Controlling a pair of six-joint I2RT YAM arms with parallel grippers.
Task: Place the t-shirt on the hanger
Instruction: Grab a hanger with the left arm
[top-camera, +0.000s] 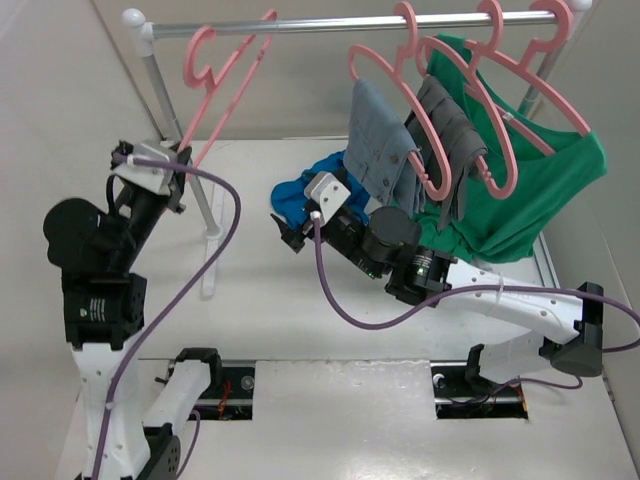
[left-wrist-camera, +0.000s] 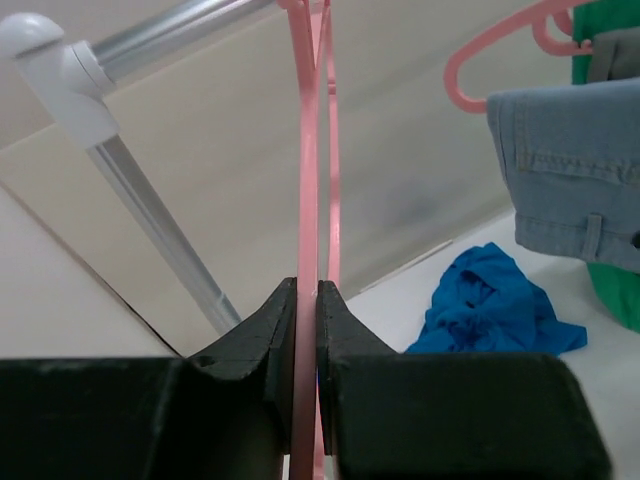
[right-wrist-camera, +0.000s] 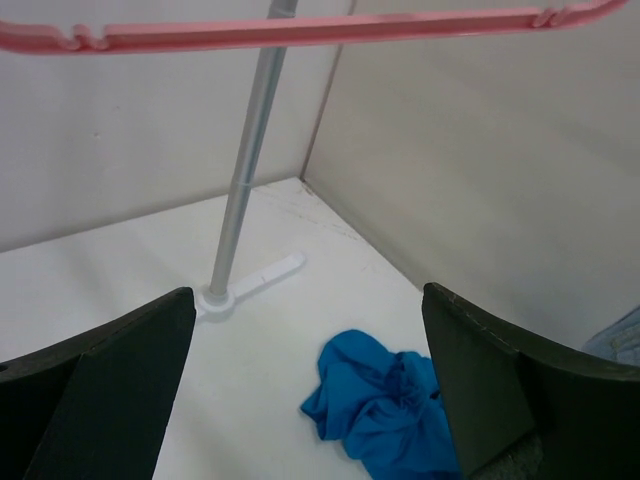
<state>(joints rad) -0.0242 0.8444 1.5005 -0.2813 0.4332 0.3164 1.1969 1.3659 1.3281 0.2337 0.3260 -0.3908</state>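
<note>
The bare pink hanger (top-camera: 225, 75) is off the rail at the left. My left gripper (top-camera: 181, 172) is shut on its lower bar; in the left wrist view the pink bar (left-wrist-camera: 307, 200) runs straight up between the closed fingers (left-wrist-camera: 345, 330). The bright blue t-shirt (top-camera: 308, 190) lies crumpled on the table behind my right gripper (top-camera: 288, 232), which is open and empty above and just in front of it. The shirt also shows in the left wrist view (left-wrist-camera: 490, 305) and low between the open fingers in the right wrist view (right-wrist-camera: 385, 410).
A silver clothes rail (top-camera: 340, 22) spans the back on a white-footed pole (top-camera: 205, 215). Pink hangers at the right carry a grey-blue denim garment (top-camera: 380, 150), a grey garment (top-camera: 450, 140) and a green shirt (top-camera: 530, 190). Walls close in left and back.
</note>
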